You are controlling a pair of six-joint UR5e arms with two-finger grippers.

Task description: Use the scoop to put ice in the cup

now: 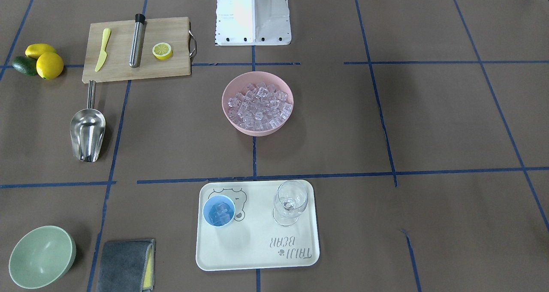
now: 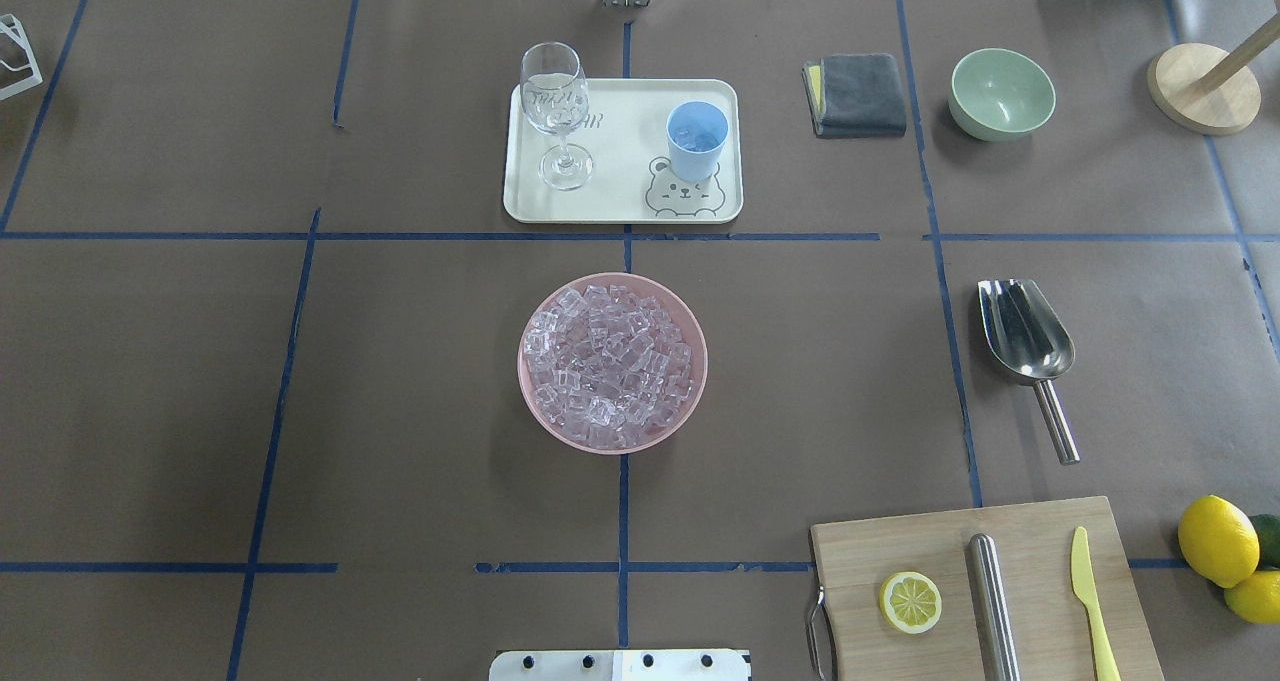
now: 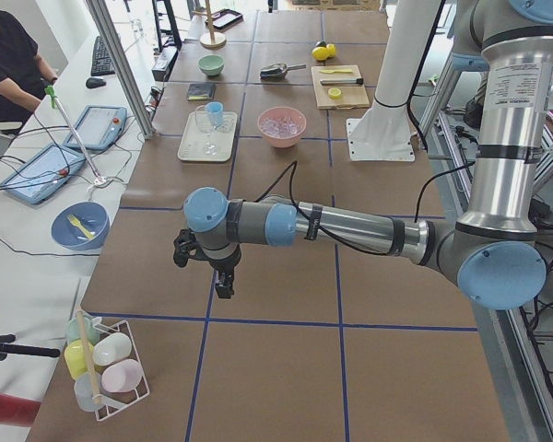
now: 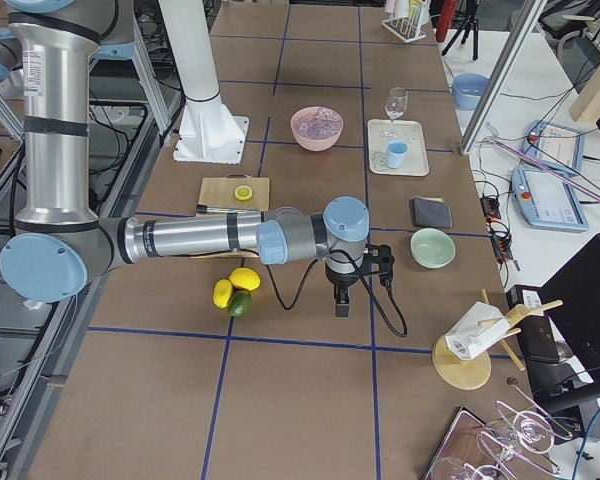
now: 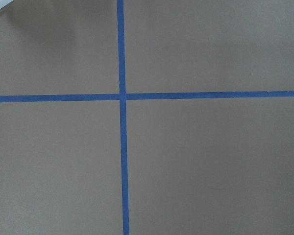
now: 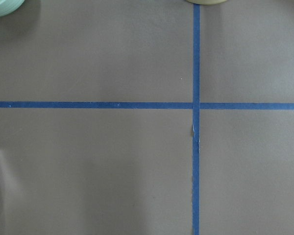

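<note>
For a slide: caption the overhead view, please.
At centre, pink bowl of ice; beyond, blue cup with some cubes beside wine glass on tray; scoop lying free at right.

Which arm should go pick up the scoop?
Right, most likely: the scoop lies on the robot's right half of the table, handle toward the base; the left gripper hangs over the opposite end.

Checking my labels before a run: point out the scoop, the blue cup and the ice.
scoop (image 2: 1025,331), overhead exterior view, inside its trough.
cup (image 2: 695,166), overhead exterior view, on its outer wall.
ice (image 2: 610,366), overhead exterior view, middle of the pile in the pink bowl (image 2: 612,443).
</note>
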